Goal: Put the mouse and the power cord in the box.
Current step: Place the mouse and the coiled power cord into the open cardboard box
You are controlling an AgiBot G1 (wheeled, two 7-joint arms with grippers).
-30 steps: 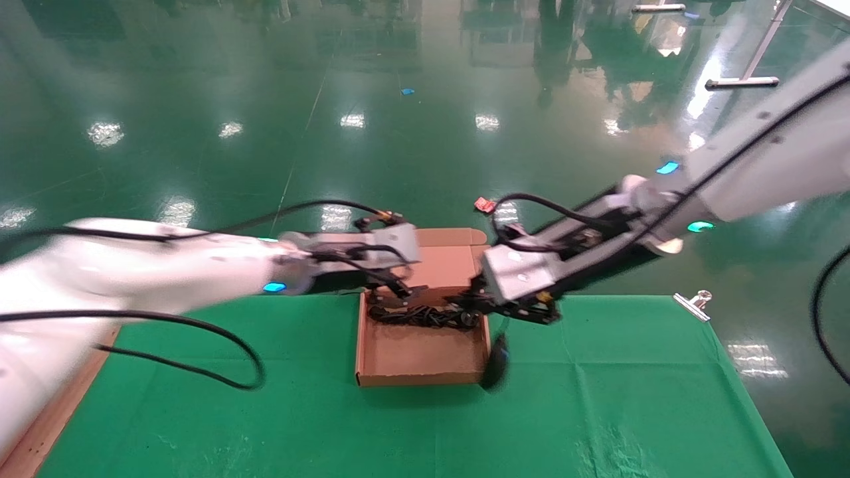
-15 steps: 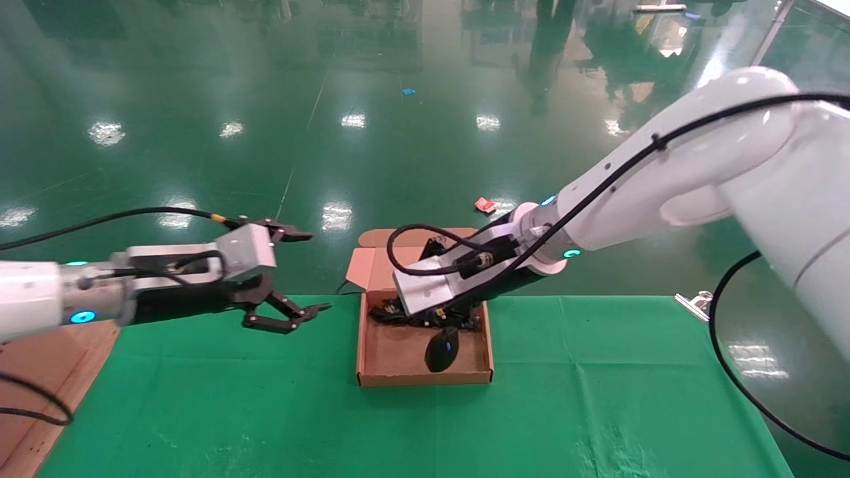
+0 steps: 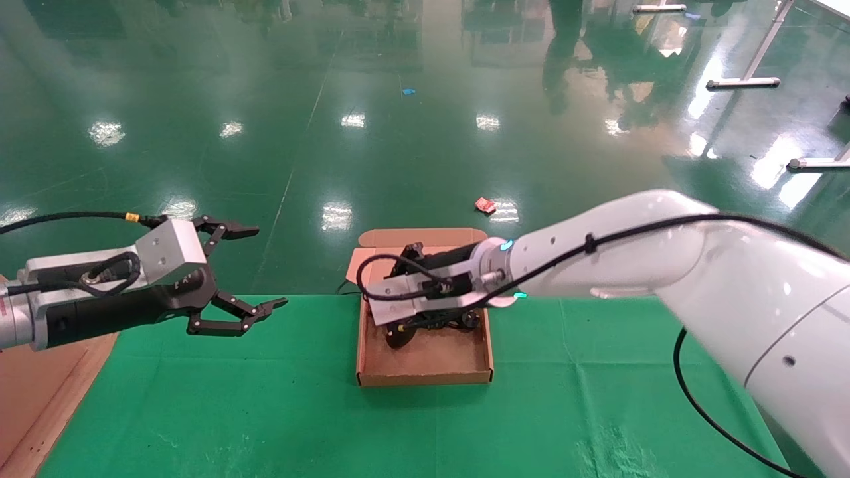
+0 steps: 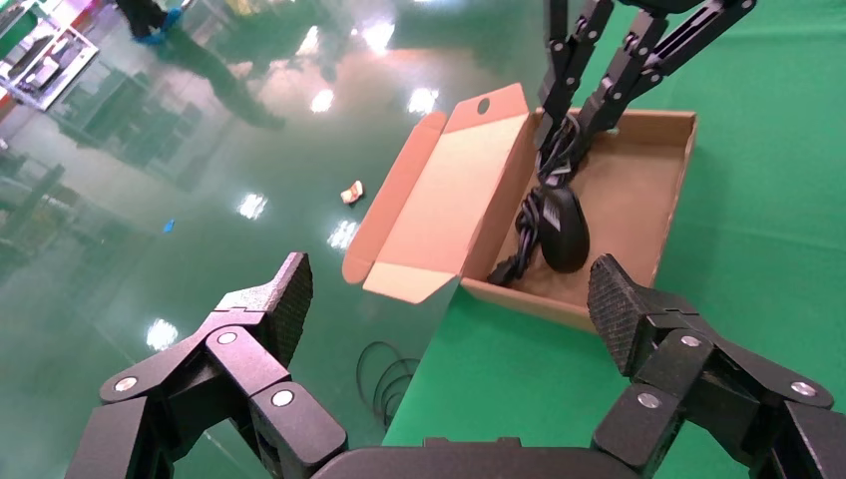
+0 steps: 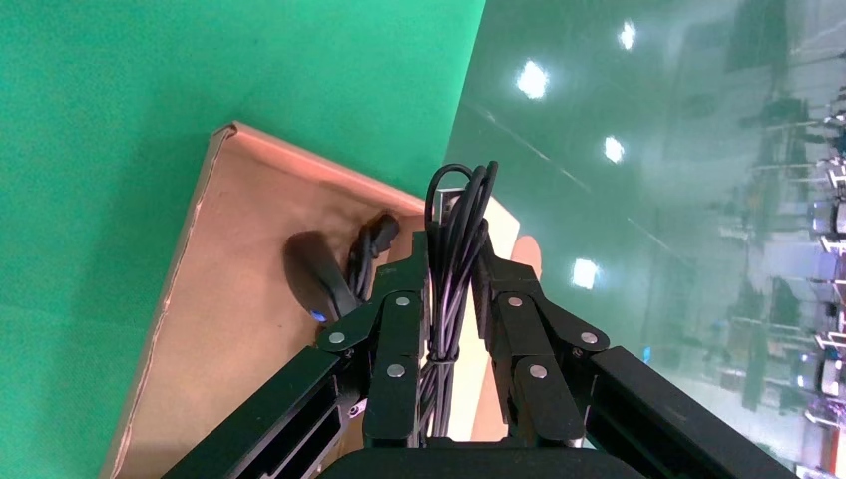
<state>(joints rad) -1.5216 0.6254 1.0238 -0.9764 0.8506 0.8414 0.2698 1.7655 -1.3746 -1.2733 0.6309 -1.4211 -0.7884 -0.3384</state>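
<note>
At the far edge of the table point(image 3: 597, 398), which is covered with a green cloth, the box point(image 3: 425, 378) lies open, its tabbed lid point(image 4: 439, 200) with an oval hole folded back beyond the edge over the floor. The right gripper point(image 3: 425, 322) reaches into the far half of the box, and the right wrist view shows its jaws clenched on a bunch of thin black cable loops point(image 5: 454, 249), the mouse's own cable as far as can be told. The mouse point(image 4: 564, 230) rests on the box floor directly below these jaws, in the far part of the box toward the table's left side. The power cord point(image 4: 519, 249) lies in the box along the wall by the lid hinge, just beside the mouse, and a chunky plug end point(image 5: 374, 237) shows next to the mouse in the right wrist view. The left gripper point(image 3: 249, 272) hovers over the far left part of the table, well apart from the box, its jaws released and spread wide with nothing between them. A brown board point(image 3: 40, 411) shows past the cloth at the table's left edge, and wrinkles mark the cloth toward the near edge. Beyond the table stretches a glossy green floor point(image 3: 398, 133) carrying bright reflections of ceiling lights; a small red scrap point(image 3: 484, 204) and a small blue scrap point(image 3: 408, 91) lie on it, and metal stand feet point(image 3: 742, 82) rest on it toward the far right.
</note>
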